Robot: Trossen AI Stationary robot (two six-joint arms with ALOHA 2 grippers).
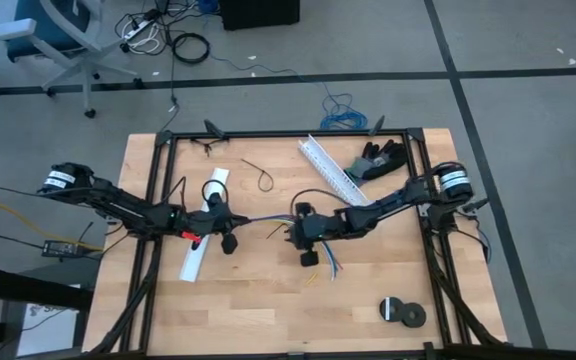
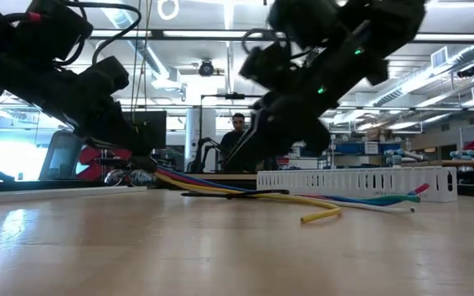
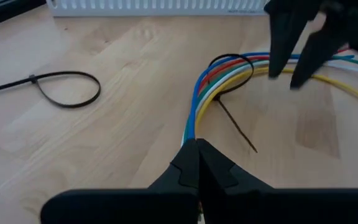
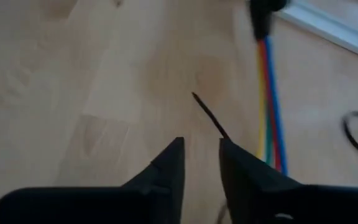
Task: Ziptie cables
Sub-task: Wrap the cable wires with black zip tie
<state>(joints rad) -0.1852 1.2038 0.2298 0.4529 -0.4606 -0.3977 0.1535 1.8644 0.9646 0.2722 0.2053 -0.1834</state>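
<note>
The cables (image 1: 268, 222) (image 3: 204, 99), thin blue, red, yellow, green and white wires, lie on the table between both arms. A black ziptie (image 3: 232, 62) is looped around them, and its tail (image 3: 238, 127) (image 4: 210, 115) rests on the wood. My left gripper (image 3: 196, 146) (image 1: 226, 228) is shut on the bundle's end. My right gripper (image 4: 201, 158) (image 1: 303, 235) is open. It hovers over the cables beside the loop, and the tail runs under one finger. Whether it touches, I cannot tell. A second looped ziptie (image 3: 67, 90) (image 1: 258, 176) lies apart. My left gripper pinches the bundle's end (image 3: 190, 134) between its two shut fingers, coming almost level from the table's left, along the wires. The held end is raised a little; the rest of the cables (image 2: 245, 191) curves down and lies slack on the table.
One white slotted channel (image 1: 330, 168) (image 2: 352, 181) lies behind the right arm, and a plain white strip lies under the left arm. A black glove (image 1: 378, 160) sits at the far right. Tape rolls (image 1: 403, 312) lie near the front right. A person (image 2: 237, 131) shows beyond the table.
</note>
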